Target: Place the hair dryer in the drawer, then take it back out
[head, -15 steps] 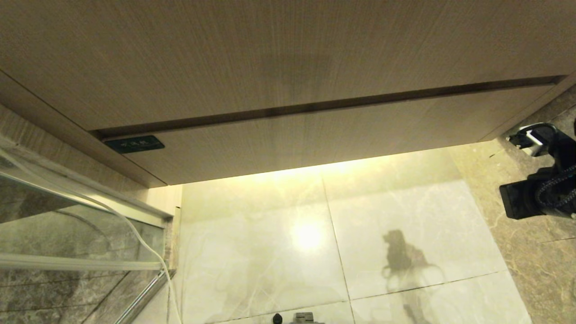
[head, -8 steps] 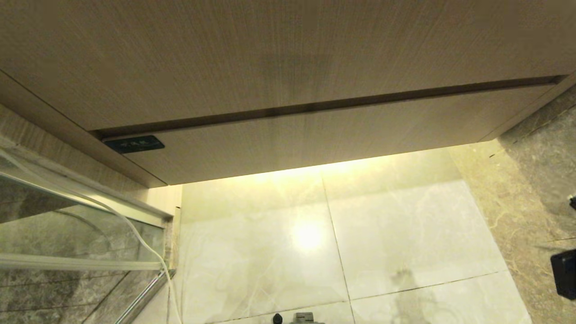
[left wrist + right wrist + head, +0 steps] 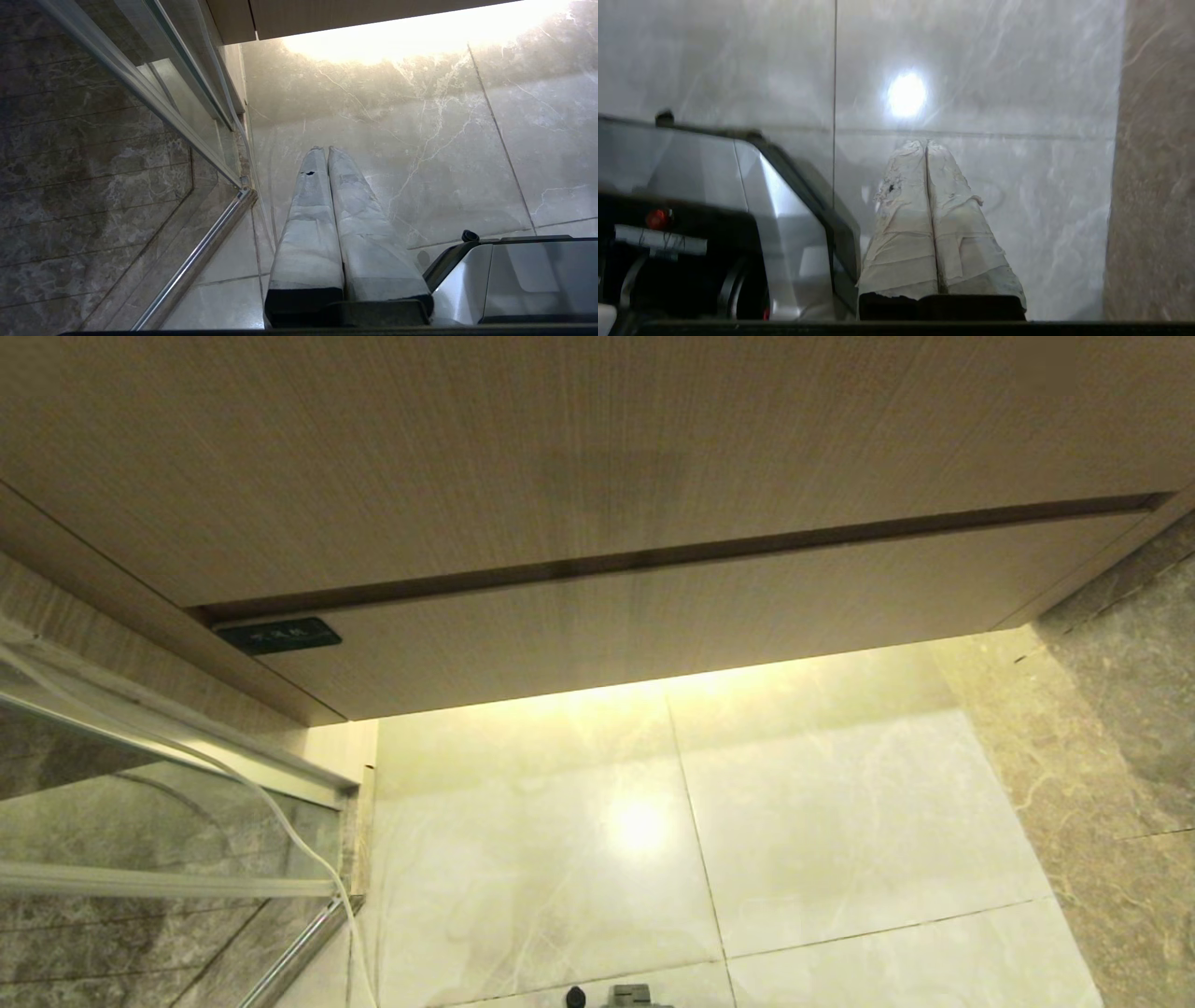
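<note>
The drawer (image 3: 653, 621) is pushed in flush under the taller wood-grain panel, and its dark label (image 3: 278, 635) sits at its left end. The hair dryer is out of view. Neither arm shows in the head view. In the left wrist view my left gripper (image 3: 325, 149) is shut with nothing in it, low over the pale floor tiles beside the glass partition. My right gripper (image 3: 926, 142) is also shut and empty, pointing down at the floor tiles next to the robot's silver base (image 3: 738, 186).
A glass shower partition with a metal rail (image 3: 168, 877) and a thin white cord (image 3: 280, 821) stands at the left. Pale marble floor tiles (image 3: 653, 821) lie in front of the cabinet, and darker stone (image 3: 1120, 756) runs along the right.
My right arm, seen at the right edge a second ago, has moved out of the head view. The drawer and the rest of the scene have not shifted.
</note>
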Controlling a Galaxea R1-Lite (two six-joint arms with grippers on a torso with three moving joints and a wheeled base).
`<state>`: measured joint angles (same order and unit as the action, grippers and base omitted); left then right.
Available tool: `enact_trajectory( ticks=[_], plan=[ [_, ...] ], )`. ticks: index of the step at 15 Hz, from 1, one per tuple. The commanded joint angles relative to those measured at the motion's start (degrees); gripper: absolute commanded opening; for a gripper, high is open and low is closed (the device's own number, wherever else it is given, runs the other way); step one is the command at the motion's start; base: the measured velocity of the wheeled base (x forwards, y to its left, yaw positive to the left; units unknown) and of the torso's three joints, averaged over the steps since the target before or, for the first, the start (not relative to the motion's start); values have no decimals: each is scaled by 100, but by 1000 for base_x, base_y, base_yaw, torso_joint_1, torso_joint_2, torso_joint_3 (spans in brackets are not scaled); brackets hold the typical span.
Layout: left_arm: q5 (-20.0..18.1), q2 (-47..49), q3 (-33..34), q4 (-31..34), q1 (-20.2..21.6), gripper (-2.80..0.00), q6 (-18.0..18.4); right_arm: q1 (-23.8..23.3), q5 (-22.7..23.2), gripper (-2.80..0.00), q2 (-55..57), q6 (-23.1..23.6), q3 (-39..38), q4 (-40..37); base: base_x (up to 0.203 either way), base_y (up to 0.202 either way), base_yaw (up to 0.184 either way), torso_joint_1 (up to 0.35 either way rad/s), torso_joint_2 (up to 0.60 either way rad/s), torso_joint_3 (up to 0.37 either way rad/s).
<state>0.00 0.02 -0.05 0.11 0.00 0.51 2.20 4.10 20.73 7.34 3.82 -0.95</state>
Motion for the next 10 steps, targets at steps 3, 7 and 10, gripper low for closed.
enact_trajectory(
  ticks=[3, 7, 10],
  plan=[
    [0, -2, -4, -2, 0, -280, 1, -190, -145, -280, -2001, -130, -214, 157, 0, 0, 0, 0, 0, 0],
    [0, -2, 5, -2, 0, -280, 1, -211, -331, -280, -2090, -373, -391, 218, 0, 0, 0, 0, 0, 0],
    [0, -2, 5, 7, 0, -280, 1, -211, -348, -280, -2090, -461, -382, 201, 0, 0, 0, 0, 0, 0]
  ],
)
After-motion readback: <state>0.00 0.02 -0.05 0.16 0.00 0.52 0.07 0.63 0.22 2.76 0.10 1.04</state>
